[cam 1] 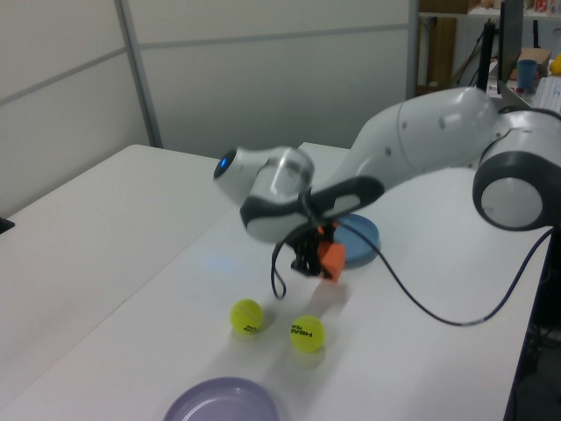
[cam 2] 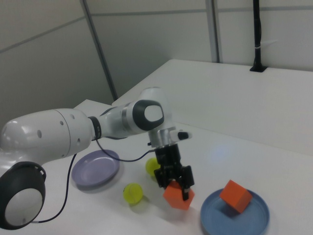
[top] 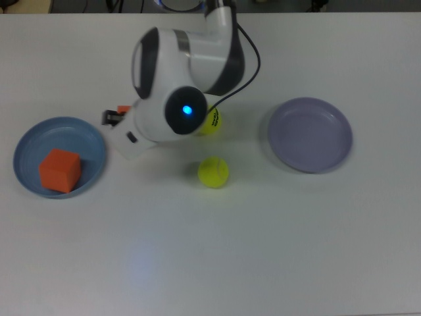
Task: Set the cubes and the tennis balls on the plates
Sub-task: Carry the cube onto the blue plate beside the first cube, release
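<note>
In the right view, nearest, the blue plate already holds one cube. Just left of it the gripper carries the second cube clamped, lifted off the counter. Farther back, both tennis balls lie loose and the purple plate is bare. In the top view the arm hides most of the carried cube.

Held cube mostly hidden under arm in top view.

You have one orange cube on the blue plate, two tennis balls mid-table, lavender plate bare.
</note>
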Motion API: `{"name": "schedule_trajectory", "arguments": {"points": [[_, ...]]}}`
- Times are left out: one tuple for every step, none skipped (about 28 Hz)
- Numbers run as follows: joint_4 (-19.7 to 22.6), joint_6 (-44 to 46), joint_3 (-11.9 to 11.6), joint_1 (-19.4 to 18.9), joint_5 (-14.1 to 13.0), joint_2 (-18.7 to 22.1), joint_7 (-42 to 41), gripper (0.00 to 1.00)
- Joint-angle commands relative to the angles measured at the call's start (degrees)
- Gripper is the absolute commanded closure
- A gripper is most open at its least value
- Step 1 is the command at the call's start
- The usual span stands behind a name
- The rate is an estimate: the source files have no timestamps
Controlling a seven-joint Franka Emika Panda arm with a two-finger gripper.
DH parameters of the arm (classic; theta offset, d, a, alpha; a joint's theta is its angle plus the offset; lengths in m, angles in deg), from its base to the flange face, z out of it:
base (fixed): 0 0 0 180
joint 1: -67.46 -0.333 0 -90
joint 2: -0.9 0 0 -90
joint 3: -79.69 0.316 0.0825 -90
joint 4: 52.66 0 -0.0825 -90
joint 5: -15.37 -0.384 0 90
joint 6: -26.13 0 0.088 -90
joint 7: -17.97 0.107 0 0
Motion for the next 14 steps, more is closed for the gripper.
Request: {"name": "schedule_trajectory", "arguments": {"points": [[0.6,-1.68,-0.25,4.02,0.83,2.97,-2.22,1.0],[0.16,-1.94,-0.51,4.89,1.0,2.97,-2.49,1.0],[0.07,-2.29,-0.6,5.51,1.0,2.97,-2.66,1.0],[-0.02,-2.9,-0.6,6.21,1.09,2.97,-2.75,1.0],[-0.19,-3.95,-0.6,7.0,1.09,2.97,-2.75,1.0],[-0.11,-5.09,-0.6,7.71,1.09,2.89,-2.75,1.0],[-0.11,-6.32,-0.6,8.24,1.18,2.8,-2.75,1.0],[-0.02,-8.86,-0.6,9.29,1.44,2.45,-2.67,1.0],[0.07,-10.02,-0.6,9.73,1.7,2.18,-2.67,1.0],[0.16,-11.42,-0.6,10.08,2.14,2.01,-2.67,1.0],[0.25,-12.48,-0.6,10.35,2.49,1.74,-2.67,1.0],[0.25,-13.44,-0.6,10.44,3.02,1.39,-2.58,1.0],[0.33,-14.41,-0.6,10.79,3.72,0.87,-2.4,1.0],[0.33,-14.42,-0.6,10.96,4.08,0.69,-2.4,1.0]]}}
